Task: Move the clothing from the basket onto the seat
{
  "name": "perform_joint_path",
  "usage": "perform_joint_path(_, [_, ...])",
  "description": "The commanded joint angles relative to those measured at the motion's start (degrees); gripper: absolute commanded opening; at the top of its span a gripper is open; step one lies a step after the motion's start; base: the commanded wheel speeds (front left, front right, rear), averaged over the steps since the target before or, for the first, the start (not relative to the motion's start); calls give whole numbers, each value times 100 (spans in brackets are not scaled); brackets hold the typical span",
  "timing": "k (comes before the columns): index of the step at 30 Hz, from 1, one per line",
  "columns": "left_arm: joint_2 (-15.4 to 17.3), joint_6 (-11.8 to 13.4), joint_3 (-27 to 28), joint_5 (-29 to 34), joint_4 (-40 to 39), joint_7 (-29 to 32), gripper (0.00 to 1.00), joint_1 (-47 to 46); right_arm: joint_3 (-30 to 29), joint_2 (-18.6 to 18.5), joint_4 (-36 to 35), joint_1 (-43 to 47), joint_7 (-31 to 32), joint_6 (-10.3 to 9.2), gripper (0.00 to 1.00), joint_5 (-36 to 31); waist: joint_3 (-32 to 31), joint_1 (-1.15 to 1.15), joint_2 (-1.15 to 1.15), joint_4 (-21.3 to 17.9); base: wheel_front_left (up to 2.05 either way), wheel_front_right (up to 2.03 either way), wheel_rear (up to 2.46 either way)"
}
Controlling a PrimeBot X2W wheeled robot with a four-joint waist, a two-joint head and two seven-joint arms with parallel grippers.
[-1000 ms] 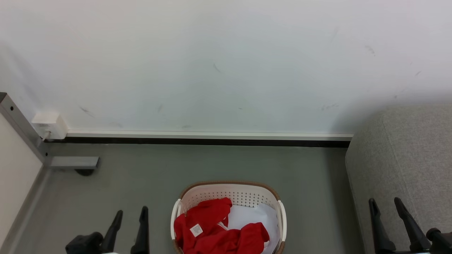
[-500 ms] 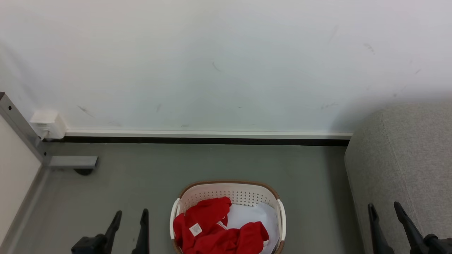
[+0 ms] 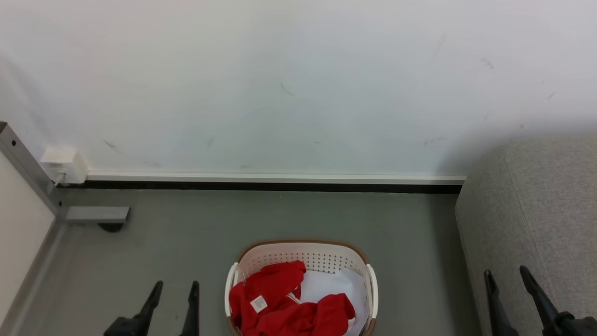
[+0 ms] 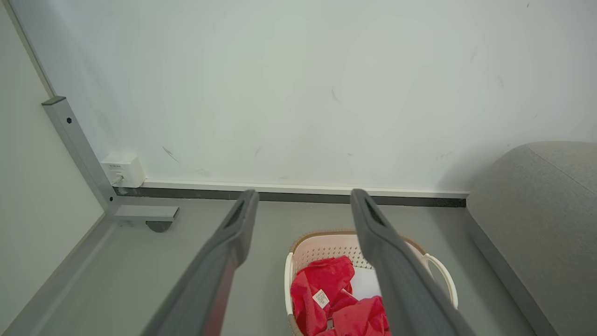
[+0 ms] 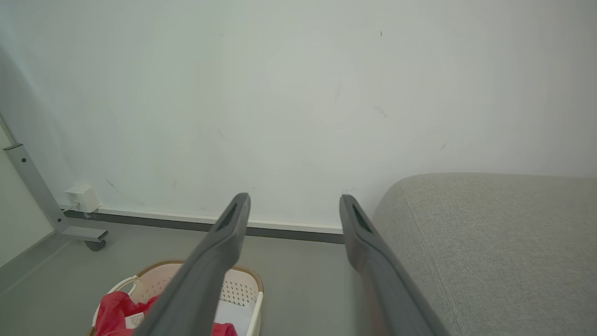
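A scuffed, pale white wall (image 3: 298,84) fills the upper half of the head view, meeting a smooth grey floor (image 3: 186,233) along a white and black skirting strip (image 3: 280,182). The large grey fabric-upholstered sofa with rounded edges (image 3: 536,210) stands on the right, its end against the wall and well apart from everything else; nothing lies on the part that shows.

The oval white plastic laundry basket with perforated sides and a brown rim (image 3: 303,243) sits on the floor between the two arms. Inside it the bright red fabric clothing (image 3: 280,298) is heaped on the left and front, a small white label (image 3: 259,304) facing up, with a flat white sheet (image 3: 331,284) beside and partly under it.

At the far left a grey metal frame leg on a dark castor (image 3: 95,214) stands near a small white socket box (image 3: 63,165).

The left gripper (image 3: 177,283) hangs over bare floor left of the basket, fingers spread apart and holding nothing. The right gripper (image 3: 505,270) hangs at the sofa's near edge, fingers likewise apart and empty. Nothing lies between either gripper and the basket.
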Motion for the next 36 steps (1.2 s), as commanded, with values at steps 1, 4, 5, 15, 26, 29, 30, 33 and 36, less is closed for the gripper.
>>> perform_joint_path(1, [27, -13, 7, 95, -3, -42, 100, 37, -4, -49, -12, 39, -42, -11, 100, -118, 0, 0, 0, 3, 0, 0, 0])
perform_joint_path(4, [22, -21, 6, 220, 10, -73, 100, 47, 7, -53, -14, 52, -75, -12, 100, -200, -3, 0, 0, 3, 0, 0, 0])
perform_joint_path(5, [22, -19, 4, 264, 13, -86, 100, 51, 14, -54, -12, 54, -88, -12, 100, -227, -4, 0, 0, 2, 0, 0, 0])
perform_joint_path(15, [7, -43, 32, 280, 28, -77, 100, 49, 4, -42, 21, 35, -75, -12, 100, -160, 0, 0, 0, -23, 0, 0, 0])
perform_joint_path(26, [-10, -104, 12, 156, 99, -77, 100, -77, -11, -16, 9, -37, -75, -12, 100, -95, 97, 0, 0, -88, 0, 0, 0])
perform_joint_path(29, [-15, -154, -114, 135, 109, -77, 100, -280, -1, -14, -52, -141, -75, -12, 100, -64, 303, 0, 0, -136, 0, 0, 0])
perform_joint_path(30, [-18, -179, -179, 135, 124, -77, 100, -366, 0, -18, -66, -172, -75, -12, 100, -54, 381, 0, 0, -151, 0, 0, 0])
perform_joint_path(33, [-17, -227, -357, 112, 218, -77, 100, -700, 31, -32, -102, -319, -74, -12, 100, -28, 664, 0, 0, -219, 0, 0, 0])
perform_joint_path(36, [-11, -264, -539, 173, 387, -76, 100, -1109, 63, -33, -151, -518, -74, -12, 100, -10, 1002, 0, 0, -320, 0, 0, 0])
